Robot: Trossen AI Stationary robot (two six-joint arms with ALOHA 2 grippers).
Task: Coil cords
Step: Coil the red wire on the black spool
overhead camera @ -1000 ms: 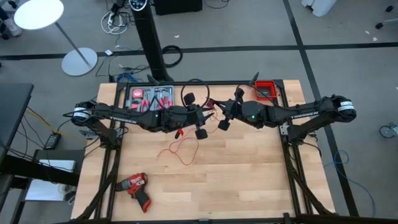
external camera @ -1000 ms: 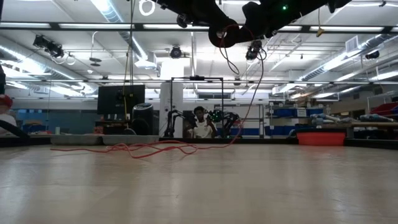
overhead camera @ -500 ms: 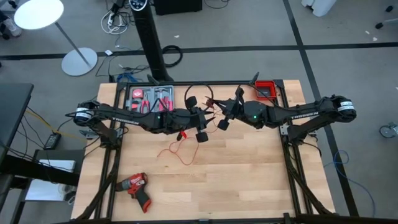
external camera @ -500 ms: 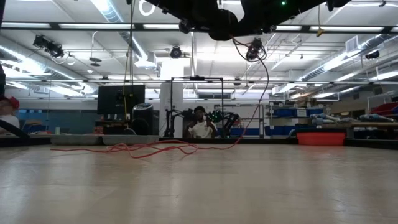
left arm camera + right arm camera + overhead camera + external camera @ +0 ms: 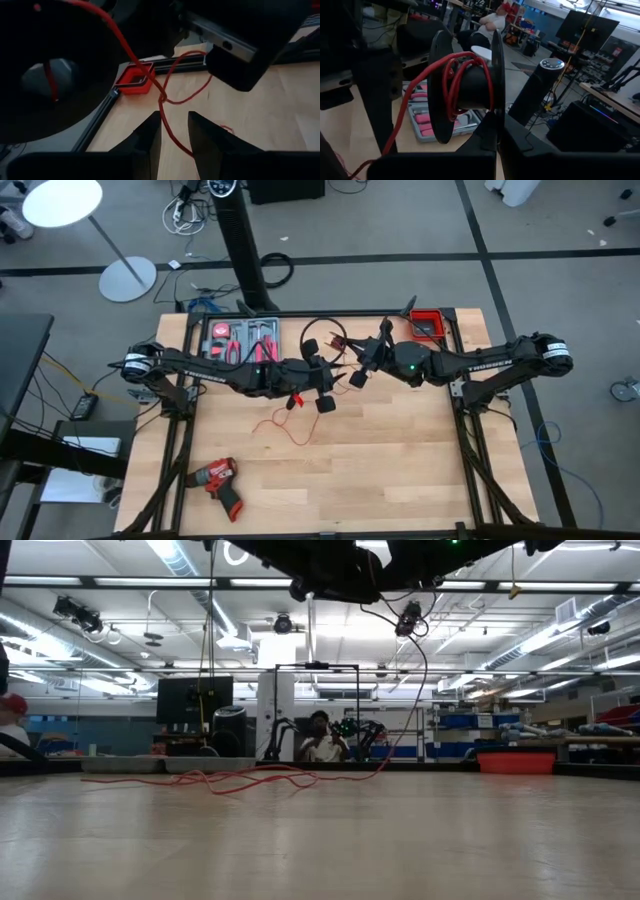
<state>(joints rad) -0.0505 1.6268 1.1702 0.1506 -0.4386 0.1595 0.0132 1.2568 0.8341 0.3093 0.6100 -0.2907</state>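
A black spool with the thin red wire wound on its core sits in my right gripper, high over the table's far middle. The wire's loose end lies on its own length, in curls, on the wood. My left gripper is next to the spool, its fingers a little apart, and the red wire runs through the gap. A thin black loop shows by the far rail. I cannot tell whether it is the black cable. My right gripper pinches the rim of one spool flange between its two fingers. The spool is lifted clear of the table, and the wire leaves it slack, hanging down. My left gripper has the red wire between its fingers, but I cannot tell whether they touch it.
A tray of red-handled hand tools stands at the far left. A red bin stands at the far right. A red drill lies near the front left corner. A person sits beyond the table. The wood at the near right is bare.
My left gripper has moved a little toward the table's near edge. The red loop of wire that hung under the arms in the low view has changed shape. The black loop has shifted slightly to the right.
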